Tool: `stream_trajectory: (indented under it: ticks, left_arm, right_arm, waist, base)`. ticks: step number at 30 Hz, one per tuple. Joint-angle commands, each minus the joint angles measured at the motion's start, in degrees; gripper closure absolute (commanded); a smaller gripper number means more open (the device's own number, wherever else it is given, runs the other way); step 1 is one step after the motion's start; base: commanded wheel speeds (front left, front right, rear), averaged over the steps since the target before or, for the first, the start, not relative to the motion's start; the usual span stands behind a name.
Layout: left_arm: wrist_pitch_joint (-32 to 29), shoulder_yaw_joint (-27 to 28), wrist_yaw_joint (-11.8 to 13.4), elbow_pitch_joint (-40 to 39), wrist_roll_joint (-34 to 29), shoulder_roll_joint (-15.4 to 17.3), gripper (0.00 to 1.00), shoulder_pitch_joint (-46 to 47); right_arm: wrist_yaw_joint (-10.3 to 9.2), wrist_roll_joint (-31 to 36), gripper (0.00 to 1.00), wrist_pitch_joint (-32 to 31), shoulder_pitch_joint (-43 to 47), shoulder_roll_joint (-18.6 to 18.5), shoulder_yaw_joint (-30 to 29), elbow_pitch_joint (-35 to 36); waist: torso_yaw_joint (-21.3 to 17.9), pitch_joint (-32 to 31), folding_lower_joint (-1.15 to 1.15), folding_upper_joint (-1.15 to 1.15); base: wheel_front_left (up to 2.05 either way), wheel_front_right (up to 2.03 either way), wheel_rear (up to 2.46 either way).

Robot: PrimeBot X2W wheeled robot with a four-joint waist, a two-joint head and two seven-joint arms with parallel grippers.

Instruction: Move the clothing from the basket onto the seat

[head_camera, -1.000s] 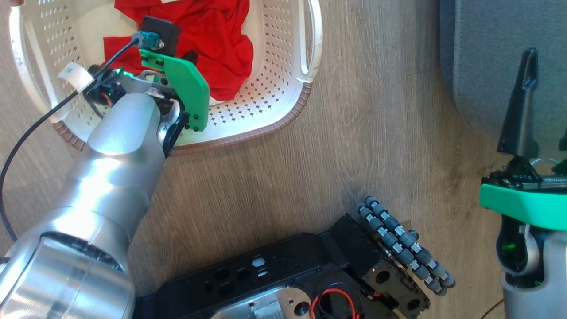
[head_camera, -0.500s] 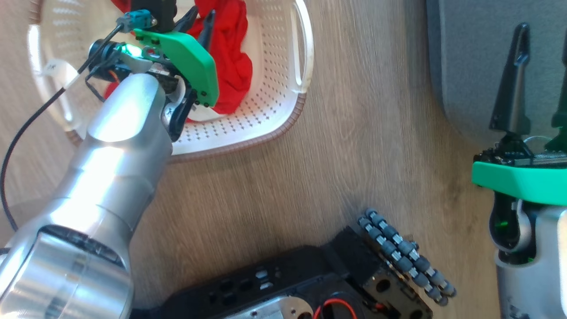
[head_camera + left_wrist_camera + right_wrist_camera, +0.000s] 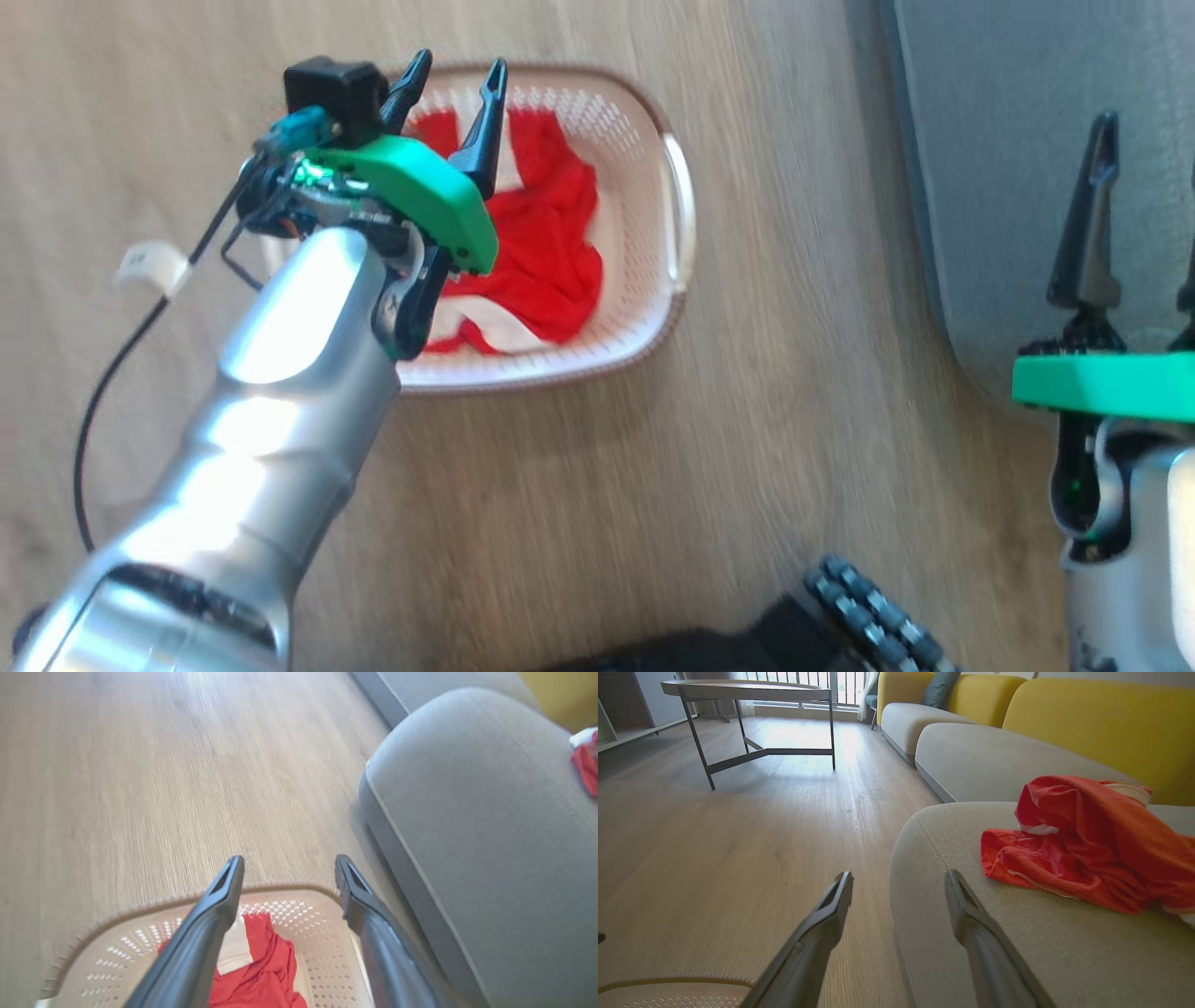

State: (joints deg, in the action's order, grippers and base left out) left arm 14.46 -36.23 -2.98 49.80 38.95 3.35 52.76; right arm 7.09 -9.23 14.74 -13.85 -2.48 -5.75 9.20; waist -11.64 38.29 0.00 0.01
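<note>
— What do we get from the head view?
— We see the left pincer (image 3: 456, 67) in the upper left of the frame, over the basket (image 3: 678, 224). Its two fingers are spread wide with nothing between them. The clothing (image 3: 551, 243) lies bunched inside the basket, red with a white band along its lower edge. The basket stands on the wooden floor (image 3: 747, 467), upper centre.
— And on the right?
— The right pincer (image 3: 1150, 145) rises at the right edge, in front of the grey seat (image 3: 1008, 112) that takes up the upper right corner. One finger is cut by the frame's edge, yet we read the gap as wide and empty. The whole picture is blurred.
— The left wrist view?
— We look along the left fingers, well apart, their tips over the basket's far rim at bottom centre. Red cloth with a white patch lies below them, in the basket. The seat runs down the right half, near the basket, and a scrap of red shows on it at the right edge.
— And the right wrist view?
— The right fingers stand wide and empty at bottom centre, by the seat's rounded corner. A red garment (image 3: 1087, 854) lies crumpled on the seat at centre right, with white trim showing. The basket's braided rim shows at the lower left. A table (image 3: 747, 688) on thin metal legs stands in the upper left, and yellow backrests (image 3: 1101, 723) line the upper right.
</note>
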Motion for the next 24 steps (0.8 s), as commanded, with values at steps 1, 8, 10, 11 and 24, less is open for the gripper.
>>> stream_trajectory:
  ticks: [1, 8, 10, 11, 24]
  left_arm:
    - [0.5, 1.9, 0.4, -2.2, -0.6, 1.5, 0.00, -1.8]
    - [0.5, 9.3, 2.3, -13.2, -4.7, 5.7, 0.00, -12.9]
    - [0.5, 11.2, 2.6, -15.9, -5.9, 7.1, 0.00, -16.2]
    - [0.5, 12.1, 2.9, -17.1, -6.5, 7.7, 0.00, -17.8]
    - [0.5, 23.7, 4.4, -32.2, -12.3, 11.0, 0.00, -36.2]
  right_arm:
    - [0.40, 0.5, 0.00, 0.3, 2.3, -0.4, 0.5, 1.1]
    - [0.40, 2.8, 0.00, 0.3, 4.8, -0.4, -1.5, -1.5]
    - [0.40, 3.3, 0.00, 0.3, 5.5, -0.4, -1.9, -2.0]
    - [0.40, 3.6, 0.00, 0.3, 5.8, -0.4, -2.1, -2.4]
    - [0.40, 4.7, 0.00, 0.3, 11.9, -0.4, -3.6, -5.0]
  waist:
    - [3.8, -5.8, 0.00, -0.01]
    - [7.8, -13.0, 0.00, -0.01]
    - [8.7, -14.8, 0.00, -0.01]
    - [9.2, -15.8, 0.00, -0.01]
    - [12.8, -25.9, 0.00, -0.01]
  base:
    - [0.00, 0.00, 0.00]
    - [0.00, 0.00, 0.00]
    - [0.00, 0.00, 0.00]
    - [0.00, 0.00, 0.00]
    - [0.00, 0.00, 0.00]
